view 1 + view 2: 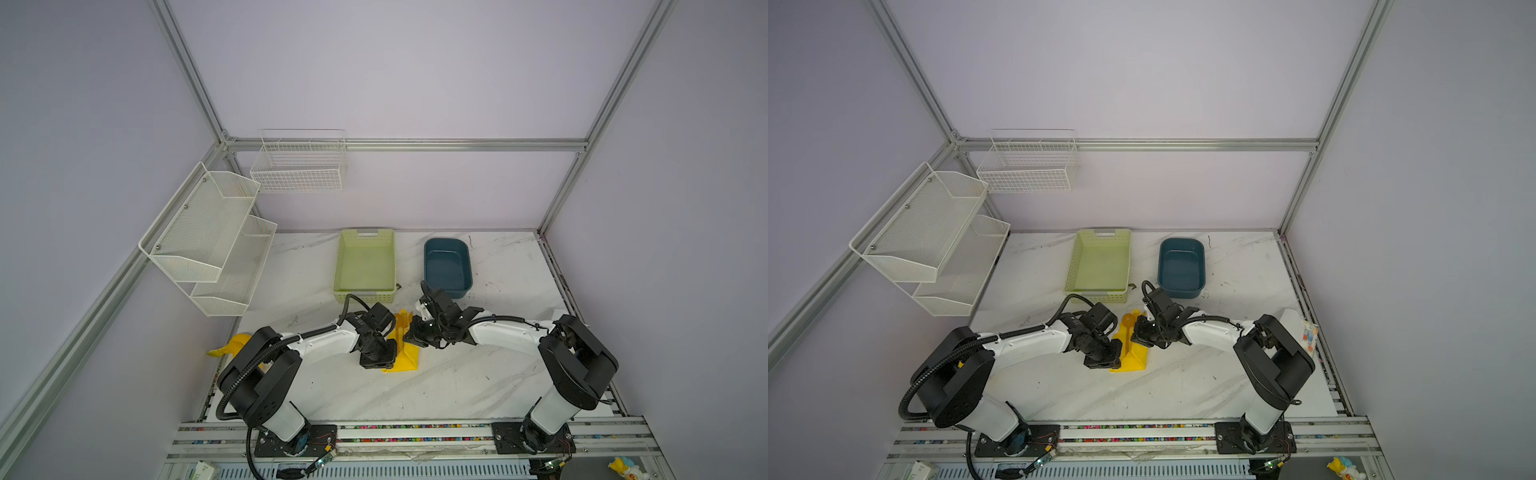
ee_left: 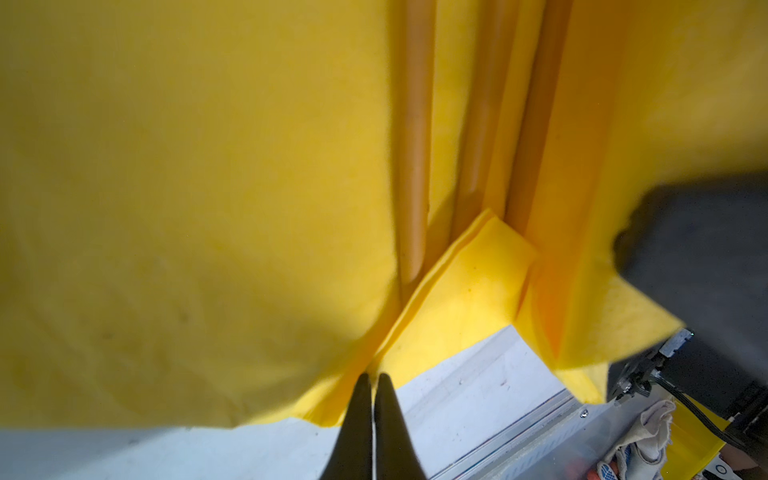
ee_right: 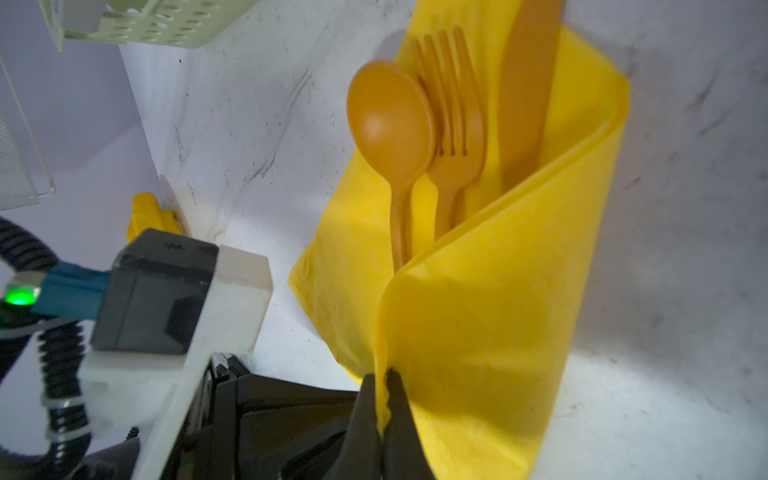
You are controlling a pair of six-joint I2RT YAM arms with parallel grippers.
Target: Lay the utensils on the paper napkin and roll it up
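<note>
On the white marbled counter (image 1: 457, 374) both my arms reach toward the middle. At its left side a white mesh shelf (image 1: 208, 232) hangs on the wall, and a wire basket (image 1: 297, 170) hangs on the back wall near it. At the back of the counter stands a green basket (image 1: 365, 266) with a blue tub (image 1: 446, 266) near it on the right; they do not touch.

Nearer to me than these two, between my tools, is the paper napkin (image 1: 405, 359) — bright yellow, with both its sides raised from the counter. My left tool (image 2: 373, 380) is closed tight and its tips pinch one edge of the napkin; a large flap stands up close to the left wrist camera. My right tool (image 3: 384, 380) is closed also, with the other edge clamped between its fingers (image 3: 361, 415), and this side is folded over toward the middle.

A yellow toy (image 1: 232, 347) lies at the left edge of the counter, partly behind my left arm.

The utensils (image 3: 453, 124) lie inside the fold, side by side along the napkin — the knife (image 3: 523, 104), the fork (image 3: 455, 124), the spoon (image 3: 388, 124). The handles go under the folded flap. The heads stick out at the far end, toward the green basket, and the bowl of the spoon overlaps the side of the fork.
</note>
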